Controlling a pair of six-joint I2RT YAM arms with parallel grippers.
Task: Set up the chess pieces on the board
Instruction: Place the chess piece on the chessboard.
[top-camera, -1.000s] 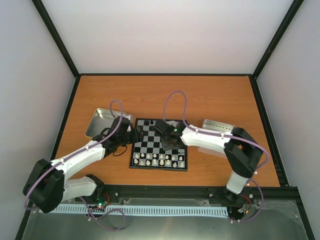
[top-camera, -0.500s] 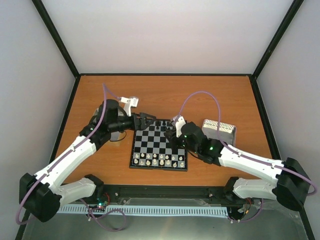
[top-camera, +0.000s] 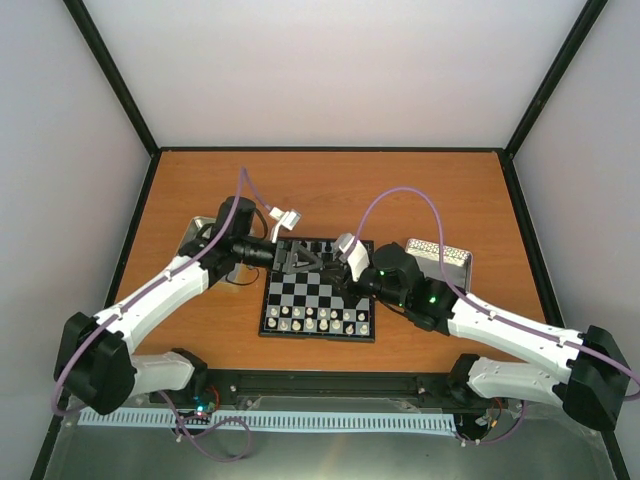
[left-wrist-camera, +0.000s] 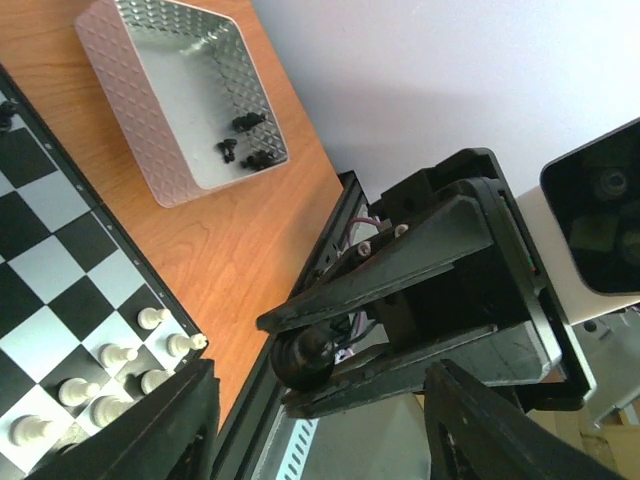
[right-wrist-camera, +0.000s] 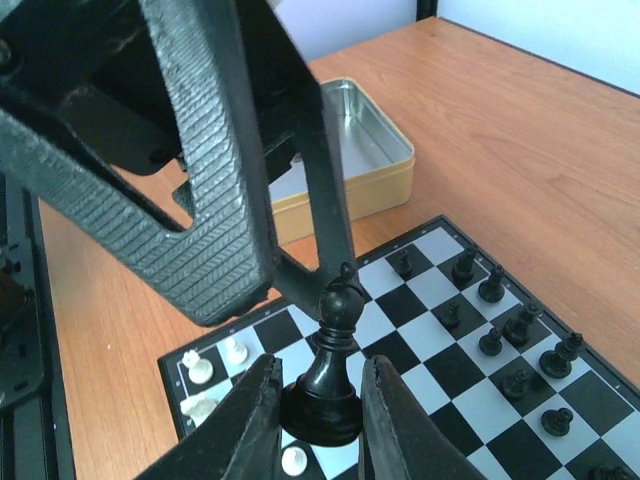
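"Black piece (right-wrist-camera: 336, 318) – where's it?"
"Clamped in R gripper (right-wrist-camera: 320, 400), over board (top-camera: 310, 295), by middle of desk's (top-camera: 420, 190) near edge."
"L gripper (left-wrist-camera: 322, 385)?"
"Spread wide, over board's far side, facing R gripper."

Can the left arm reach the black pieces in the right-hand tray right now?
Probably not: the right arm, holding a black piece, sits between the left gripper and that tray.

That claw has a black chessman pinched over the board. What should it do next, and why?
Probably hold it still so the left gripper can take it. The right gripper is shut on the black piece above the board, with the open left gripper close beside it.
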